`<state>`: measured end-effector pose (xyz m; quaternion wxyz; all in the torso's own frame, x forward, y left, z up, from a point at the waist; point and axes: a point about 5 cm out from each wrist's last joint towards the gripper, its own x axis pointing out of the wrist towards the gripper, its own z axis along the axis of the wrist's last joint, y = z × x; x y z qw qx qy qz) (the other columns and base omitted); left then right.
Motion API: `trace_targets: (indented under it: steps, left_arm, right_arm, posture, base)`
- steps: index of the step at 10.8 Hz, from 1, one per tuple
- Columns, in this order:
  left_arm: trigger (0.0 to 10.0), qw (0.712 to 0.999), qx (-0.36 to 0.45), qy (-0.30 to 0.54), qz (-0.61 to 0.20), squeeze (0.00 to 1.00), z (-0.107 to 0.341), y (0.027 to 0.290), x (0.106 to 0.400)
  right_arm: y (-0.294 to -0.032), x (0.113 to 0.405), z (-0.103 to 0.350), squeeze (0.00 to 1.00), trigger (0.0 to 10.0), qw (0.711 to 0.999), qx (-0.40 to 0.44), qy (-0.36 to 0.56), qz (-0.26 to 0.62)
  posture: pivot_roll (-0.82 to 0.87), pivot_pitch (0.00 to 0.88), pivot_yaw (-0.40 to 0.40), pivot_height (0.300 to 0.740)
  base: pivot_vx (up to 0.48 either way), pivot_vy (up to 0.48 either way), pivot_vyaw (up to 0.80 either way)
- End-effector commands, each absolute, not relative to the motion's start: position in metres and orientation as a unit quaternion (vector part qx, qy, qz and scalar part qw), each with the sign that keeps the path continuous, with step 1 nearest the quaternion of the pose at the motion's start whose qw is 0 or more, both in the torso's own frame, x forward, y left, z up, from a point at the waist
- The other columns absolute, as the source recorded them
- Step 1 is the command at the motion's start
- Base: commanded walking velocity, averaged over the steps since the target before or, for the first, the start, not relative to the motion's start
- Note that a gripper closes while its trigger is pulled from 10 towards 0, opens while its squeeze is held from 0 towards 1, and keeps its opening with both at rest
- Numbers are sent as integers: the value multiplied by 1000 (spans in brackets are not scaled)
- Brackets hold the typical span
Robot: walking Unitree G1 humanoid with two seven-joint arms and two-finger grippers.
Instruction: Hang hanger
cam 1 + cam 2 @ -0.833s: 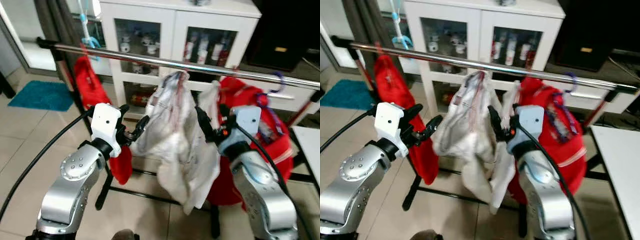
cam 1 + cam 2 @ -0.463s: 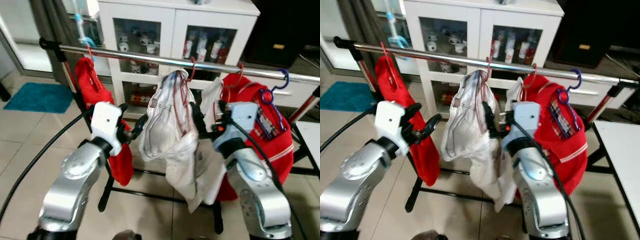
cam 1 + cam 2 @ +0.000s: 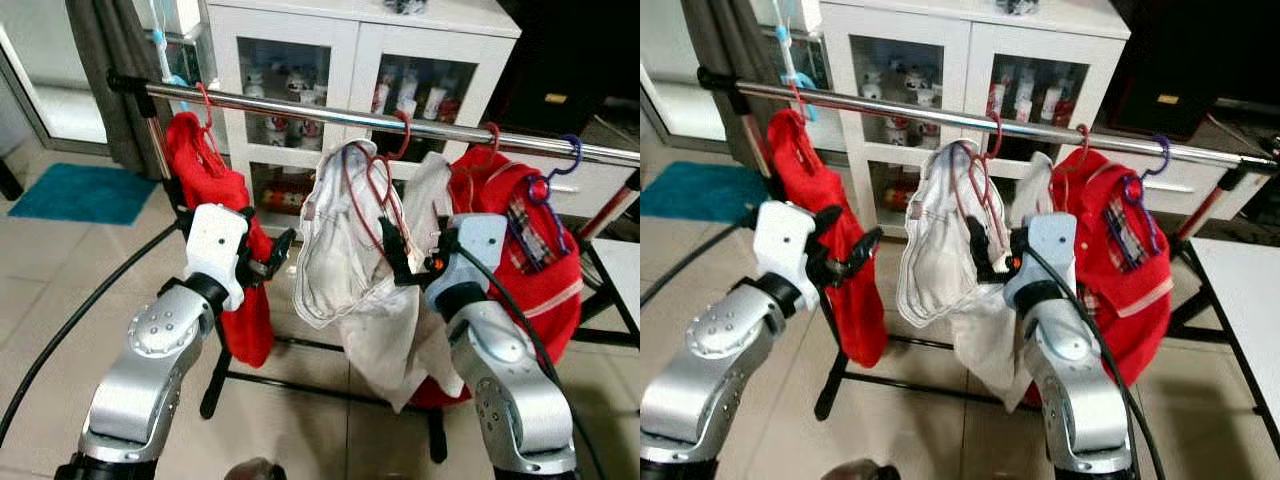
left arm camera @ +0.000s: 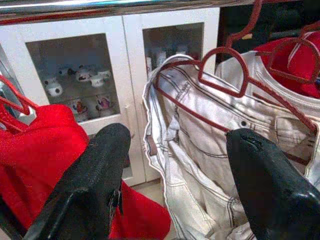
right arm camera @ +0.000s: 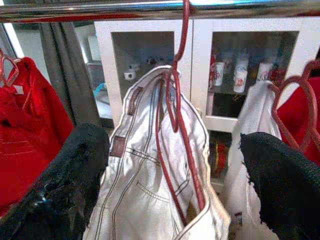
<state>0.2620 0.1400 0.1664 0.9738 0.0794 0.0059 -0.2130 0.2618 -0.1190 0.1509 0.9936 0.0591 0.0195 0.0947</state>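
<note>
A chrome rail (image 3: 300, 108) runs across in front of me. White jeans (image 3: 340, 250) hang from it on a dark red hanger (image 5: 172, 100), whose hook (image 3: 403, 125) sits over the rail. My right gripper (image 3: 392, 255) is open just in front of the jeans, with its fingers (image 5: 75, 175) spread to either side of the hanger and not touching it. My left gripper (image 3: 270, 238) is open too, between the jeans and a red garment (image 3: 215, 200) on a red hanger. A red shirt (image 3: 530, 250) hangs further right, beside a purple hanger (image 3: 555, 165).
A white cabinet (image 3: 350, 40) with glass doors stands close behind the rail. The rack's black base bar (image 3: 300, 390) crosses the tiled floor. A teal mat (image 3: 75, 192) lies far left, and a white table edge (image 3: 622, 275) shows at right. A black cable (image 3: 80, 310) trails from my left arm.
The whole picture has shifted only a little. Both arms keep nearly the same pose by the jeans. The hanger's hook now shows sharply over the rail.
</note>
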Motion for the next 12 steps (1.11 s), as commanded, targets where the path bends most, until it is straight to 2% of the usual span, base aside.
trace_targets:
  steps: [1, 2, 3, 6, 10, 12]
  left_arm:
    - [10000, 973, 86, -4, -216, 0, 171, 137, 262]
    - [10000, 973, 85, -8, -216, 0, 173, 137, 263]
    - [10000, 973, 68, -7, -221, 0, 174, 136, 263]
    - [10000, 969, 78, -1, -233, 0, 168, 130, 264]
    - [10000, 969, 72, 0, -237, 0, 169, 131, 263]
    - [10000, 968, 73, 1, -240, 0, 168, 130, 262]
  right_arm:
    - [-121, 261, 151, 1000, 10000, 993, 67, 16, 93]
    - [-120, 262, 150, 1000, 10000, 993, 69, 17, 91]
    - [-122, 262, 150, 1000, 10000, 994, 73, 15, 84]
    - [-126, 263, 149, 1000, 10000, 994, 78, 13, 76]
    - [-123, 264, 150, 1000, 10000, 993, 71, 11, 90]
    - [-129, 266, 151, 1000, 10000, 994, 81, 8, 69]
  posture:
    - [65, 35, -23, 740]
    - [70, 32, -18, 740]
    - [71, 30, -17, 740]
    - [70, 18, -16, 740]
    - [71, 16, -23, 740]
    - [72, 19, -24, 740]
  base:
    - [0, -480, 0]
    - [0, -480, 531]
    - [0, 0, 538]
    - [0, 0, 0]
    - [335, 0, 734]
    - [354, 0, 0]
